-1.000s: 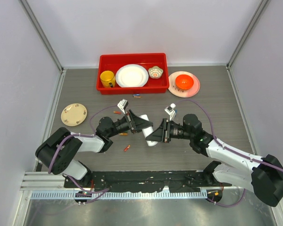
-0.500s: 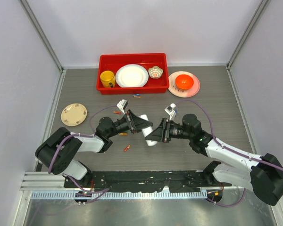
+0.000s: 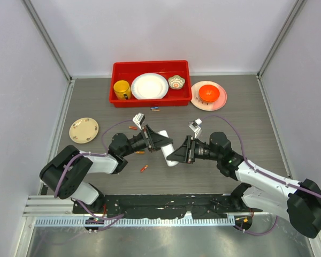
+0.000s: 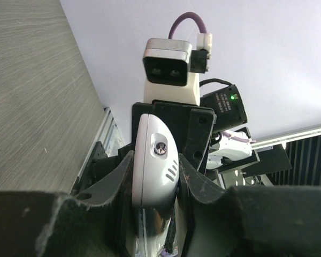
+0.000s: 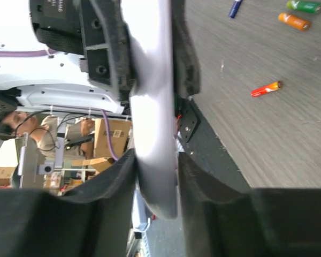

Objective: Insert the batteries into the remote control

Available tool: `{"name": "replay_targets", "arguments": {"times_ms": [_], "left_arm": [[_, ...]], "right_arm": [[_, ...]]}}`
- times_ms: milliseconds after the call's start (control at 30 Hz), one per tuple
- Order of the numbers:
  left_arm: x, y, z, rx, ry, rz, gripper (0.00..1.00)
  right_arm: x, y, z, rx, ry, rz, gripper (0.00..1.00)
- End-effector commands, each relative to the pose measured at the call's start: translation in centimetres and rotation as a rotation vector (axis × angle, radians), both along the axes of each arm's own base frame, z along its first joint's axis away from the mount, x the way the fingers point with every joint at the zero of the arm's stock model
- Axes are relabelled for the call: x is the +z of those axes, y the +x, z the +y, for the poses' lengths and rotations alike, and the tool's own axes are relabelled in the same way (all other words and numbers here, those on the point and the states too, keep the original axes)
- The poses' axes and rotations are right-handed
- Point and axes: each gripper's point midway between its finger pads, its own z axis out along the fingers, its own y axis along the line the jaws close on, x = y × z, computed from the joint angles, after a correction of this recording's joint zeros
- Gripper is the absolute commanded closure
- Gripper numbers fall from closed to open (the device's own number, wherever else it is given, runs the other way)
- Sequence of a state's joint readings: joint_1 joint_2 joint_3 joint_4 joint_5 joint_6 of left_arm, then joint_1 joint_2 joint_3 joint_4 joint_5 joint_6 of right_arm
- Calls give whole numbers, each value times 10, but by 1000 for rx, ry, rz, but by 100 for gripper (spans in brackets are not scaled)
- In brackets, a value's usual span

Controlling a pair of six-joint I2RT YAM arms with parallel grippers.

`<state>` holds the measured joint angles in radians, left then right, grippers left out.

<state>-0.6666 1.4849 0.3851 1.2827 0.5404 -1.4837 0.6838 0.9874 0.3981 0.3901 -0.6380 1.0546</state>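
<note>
Left gripper (image 4: 154,184) stays clamped on the remote control (image 4: 155,155) over the table (image 3: 246,126) middle. Right gripper (image 5: 156,176) seems to be loosening, can't tell if it's released. Batteries (image 3: 143,168) still unloaded.

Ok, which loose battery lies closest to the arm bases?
The red battery, lying by itself; the orange battery and the rest lie farther up, toward the red bin.

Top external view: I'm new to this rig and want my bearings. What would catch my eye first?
Centre stage, the left gripper clamps the white remote control, and the right gripper flanks its other end. Beyond, a bright red tray of dishes sits at the far edge, with small batteries scattered in front of it.
</note>
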Motion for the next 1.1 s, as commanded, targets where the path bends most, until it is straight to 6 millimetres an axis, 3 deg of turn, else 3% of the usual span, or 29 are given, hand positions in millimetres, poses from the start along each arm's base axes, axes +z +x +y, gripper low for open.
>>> {"name": "replay_targets", "arguments": {"times_ms": [0, 233, 333, 467, 600, 633, 667, 700, 733, 833, 933, 967, 1000, 1033, 1067], "left_arm": [[62, -15, 11, 0, -180, -227, 100], [64, -16, 10, -8, -182, -229, 100], [60, -14, 10, -5, -171, -217, 98], [57, -11, 10, -4, -165, -201, 57], [49, 4, 13, 50, -137, -165, 39], [48, 11, 15, 80, -133, -159, 8], [44, 17, 16, 100, -120, -139, 1], [42, 22, 17, 118, -113, -129, 0], [41, 34, 23, 169, -110, -116, 0], [24, 53, 41, 278, -52, -62, 0], [2, 58, 56, 379, 72, -21, 0], [-23, 58, 61, 404, 159, 46, 0], [-15, 53, 65, 415, 158, 26, 0], [-18, 49, 68, 421, 175, 26, 0], [-34, 45, 74, 435, 212, 60, 0]], "right_arm": [[8, 0, -1, 2, 25, -40, 66], [6, 6, 3, -1, 20, -28, 99], [11, 8, 5, 0, 29, -42, 99], [19, 5, 1, 24, -44, -90, 99], [17, 5, -12, 24, -182, -142, 99], [13, 7, -16, 25, -225, -178, 99], [8, 11, -23, -5, -297, -156, 99], [4, 16, -29, -33, -349, -158, 99], [-5, 22, -36, -48, -423, -180, 99], [-32, 55, -83, -254, -769, -142, 99], [-37, 91, -162, -521, -1209, -180, 99], [-27, 94, -180, -565, -1305, -194, 99], [-18, 105, -203, -666, -1415, -245, 99], [-17, 109, -211, -690, -1469, -262, 99], [-22, 113, -217, -673, -1556, -253, 99]]}}
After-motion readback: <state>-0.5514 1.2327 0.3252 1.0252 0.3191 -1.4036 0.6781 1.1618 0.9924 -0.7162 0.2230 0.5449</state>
